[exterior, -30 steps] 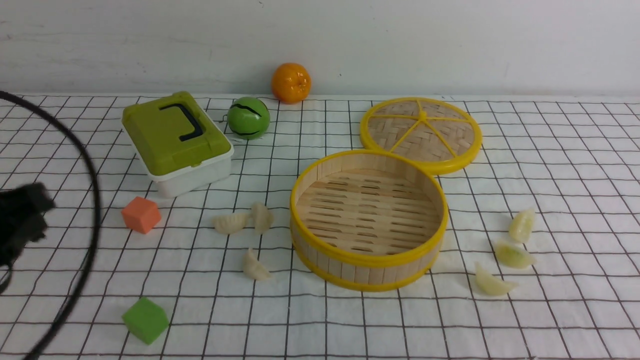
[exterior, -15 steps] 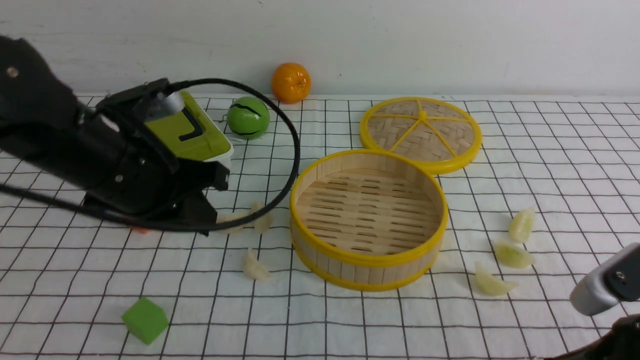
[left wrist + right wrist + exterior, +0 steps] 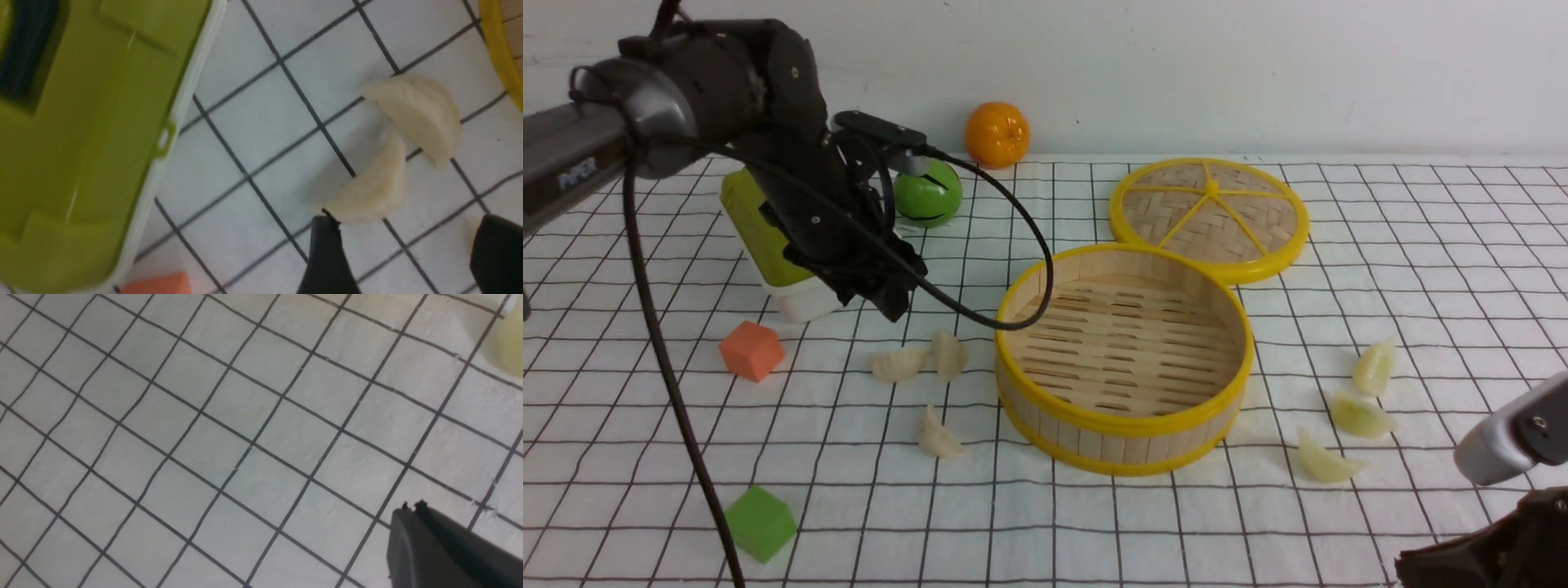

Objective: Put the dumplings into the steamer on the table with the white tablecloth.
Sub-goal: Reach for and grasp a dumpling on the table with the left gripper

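Note:
The steamer [image 3: 1123, 425] stands mid-table on the white tablecloth [image 3: 1045, 531], with nothing in it. Three dumplings lie left of it: two touching [image 3: 897, 364] [image 3: 949, 355] and one nearer me [image 3: 939, 437]. Three more lie to its right [image 3: 1374, 367] [image 3: 1360, 416] [image 3: 1325, 463]. My left gripper [image 3: 894, 304] hangs open just behind the touching pair. The left wrist view shows that pair [image 3: 416, 114] [image 3: 372, 192] just beyond the open gripper [image 3: 408, 241], which holds nothing. My right gripper [image 3: 1409, 565] is low at the front right, near the closest right dumpling; its jaws [image 3: 412, 508] look shut and empty.
The flat woven lid [image 3: 1210, 216] lies behind the steamer. A green-lidded box [image 3: 760, 237] sits under my left arm, with a green ball [image 3: 935, 196] and an orange [image 3: 997, 135] behind. An orange cube [image 3: 752, 349] and a green cube [image 3: 760, 523] lie at the left.
My left arm has swung in from the left edge and come down, its gripper now behind the touching dumplings. My right arm has come in at the lower right. The dumplings have not moved.

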You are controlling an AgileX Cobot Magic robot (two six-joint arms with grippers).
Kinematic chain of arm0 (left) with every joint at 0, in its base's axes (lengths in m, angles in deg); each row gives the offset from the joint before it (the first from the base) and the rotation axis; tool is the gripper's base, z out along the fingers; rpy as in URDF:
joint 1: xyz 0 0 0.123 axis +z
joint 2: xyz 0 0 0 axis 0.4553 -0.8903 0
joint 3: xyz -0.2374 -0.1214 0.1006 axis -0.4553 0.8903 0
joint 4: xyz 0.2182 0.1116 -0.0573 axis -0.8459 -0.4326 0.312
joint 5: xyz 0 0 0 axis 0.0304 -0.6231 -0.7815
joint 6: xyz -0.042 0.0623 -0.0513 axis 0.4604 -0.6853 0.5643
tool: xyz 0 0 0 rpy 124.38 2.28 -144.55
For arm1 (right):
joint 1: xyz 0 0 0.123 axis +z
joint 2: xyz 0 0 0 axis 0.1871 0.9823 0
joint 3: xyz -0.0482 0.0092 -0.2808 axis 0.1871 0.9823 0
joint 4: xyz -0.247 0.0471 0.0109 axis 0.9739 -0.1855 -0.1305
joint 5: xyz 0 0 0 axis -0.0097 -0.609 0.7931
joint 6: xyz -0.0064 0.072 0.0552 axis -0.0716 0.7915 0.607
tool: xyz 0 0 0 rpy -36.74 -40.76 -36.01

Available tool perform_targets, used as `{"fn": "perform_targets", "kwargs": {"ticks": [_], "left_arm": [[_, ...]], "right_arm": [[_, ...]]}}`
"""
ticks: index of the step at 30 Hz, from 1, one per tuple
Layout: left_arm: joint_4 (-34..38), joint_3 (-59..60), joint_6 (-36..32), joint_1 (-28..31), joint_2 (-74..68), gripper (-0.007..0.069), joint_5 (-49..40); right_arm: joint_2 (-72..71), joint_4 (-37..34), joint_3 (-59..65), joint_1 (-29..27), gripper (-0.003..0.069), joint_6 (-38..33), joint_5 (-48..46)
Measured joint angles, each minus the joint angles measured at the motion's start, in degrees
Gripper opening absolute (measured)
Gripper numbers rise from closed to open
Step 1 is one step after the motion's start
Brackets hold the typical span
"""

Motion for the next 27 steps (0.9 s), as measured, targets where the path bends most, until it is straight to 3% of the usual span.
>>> {"fn": "perform_targets", "kwargs": {"ticks": [7,19,25,27], "left_arm": [[0.4,-1.5,-14.3,0.0,-5.2,0.0406,-1.1],[4.0,-1.7,-19.9,-0.1,-8.3,0.0204,-0.9],[3.5,-1.9,-14.5,-0.1,-8.4,0.0141,-1.0],[2.3,-2.0,-5.5,-0.1,-8.4,0.0141,-0.9]], "right_arm": [[0.1,0.0,0.0,0.0,-0.0010,-0.1,1.6],[0.1,-1.1,0.0,1.1,-0.0005,-0.1,1.9],[0.1,-1.1,0.0,1.6,-0.0002,-0.1,1.9],[0.1,-1.1,0.0,1.6,0.0000,-0.1,1.9]]}}
